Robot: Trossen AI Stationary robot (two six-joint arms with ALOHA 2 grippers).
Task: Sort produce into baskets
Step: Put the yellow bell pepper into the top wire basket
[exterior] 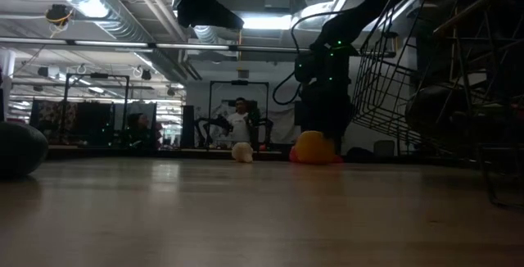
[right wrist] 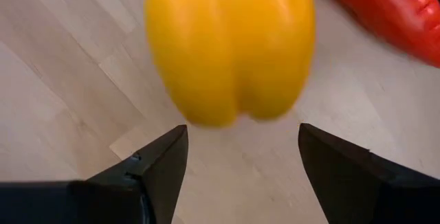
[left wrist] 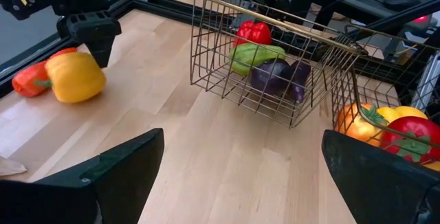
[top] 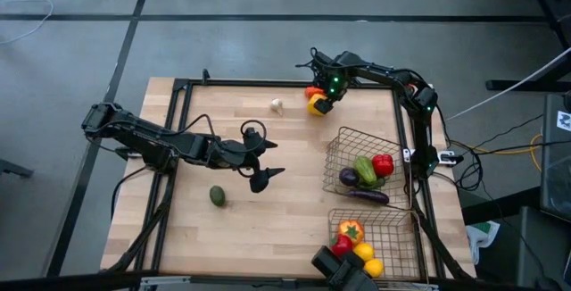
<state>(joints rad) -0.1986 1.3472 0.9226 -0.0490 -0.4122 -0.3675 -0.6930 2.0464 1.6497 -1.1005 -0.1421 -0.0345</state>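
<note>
Meanwhile, on the pale wooden table (top: 268, 220), 2 square bronze-grey wire baskets (top: 361, 162) hold sorted toy produce at the right side. Above the far edge, the right gripper (top: 323, 103) hangs with fingers partly shut at a yellow toy pepper (top: 318, 106) beside a red-orange pepper (left wrist: 31, 78). Mid-table, the left gripper (top: 260, 157) gapes wide, empty. A green avocado (top: 217, 195) and white garlic (top: 277, 105) lie loose.
</note>
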